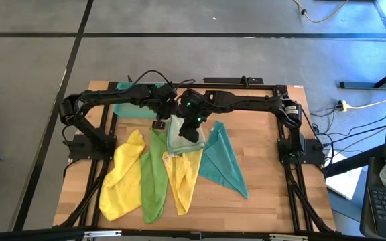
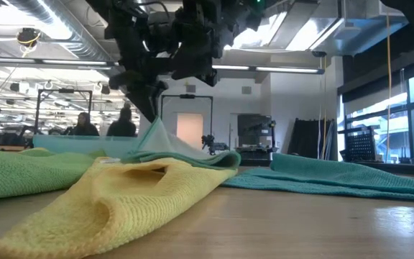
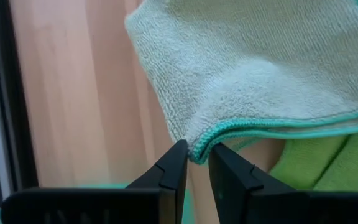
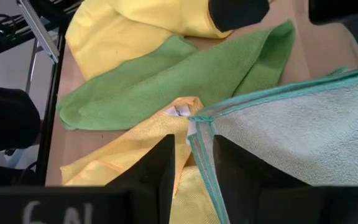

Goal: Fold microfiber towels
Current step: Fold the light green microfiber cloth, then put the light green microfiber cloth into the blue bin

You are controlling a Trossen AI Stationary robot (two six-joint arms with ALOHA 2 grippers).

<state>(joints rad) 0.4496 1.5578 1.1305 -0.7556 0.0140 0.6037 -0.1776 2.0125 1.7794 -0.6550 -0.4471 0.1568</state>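
Note:
A pale olive-green towel (image 1: 177,142) with a teal hem lies mid-table, partly over a yellow towel (image 1: 185,179) and a bright green towel (image 1: 154,175). Another yellow towel (image 1: 121,175) lies at the left and a teal towel (image 1: 224,162) at the right. My left gripper (image 3: 194,167) is shut on one corner of the pale towel, at its far left. My right gripper (image 4: 192,163) is part open above another corner, on its near side. In the low view the pale towel (image 2: 160,140) rises to a peak under the arms. My left gripper pinches a hemmed corner (image 3: 199,149) of the pale towel between its two fingers. The cloth spreads away from the fingers, over the table wood and the green towel. My right gripper is part open above a teal-hemmed corner (image 4: 199,127) of the same towel. The hem runs taut away from the corner. The corner lies by the yellow towel (image 4: 148,140) and green towel (image 4: 166,81).
A translucent teal tray (image 1: 127,107) sits at the table's far left under my left arm. The four other towels fan out over the near half of the table. Bare wood (image 1: 273,167) shows at the right. People stand in the room beyond (image 2: 85,124).

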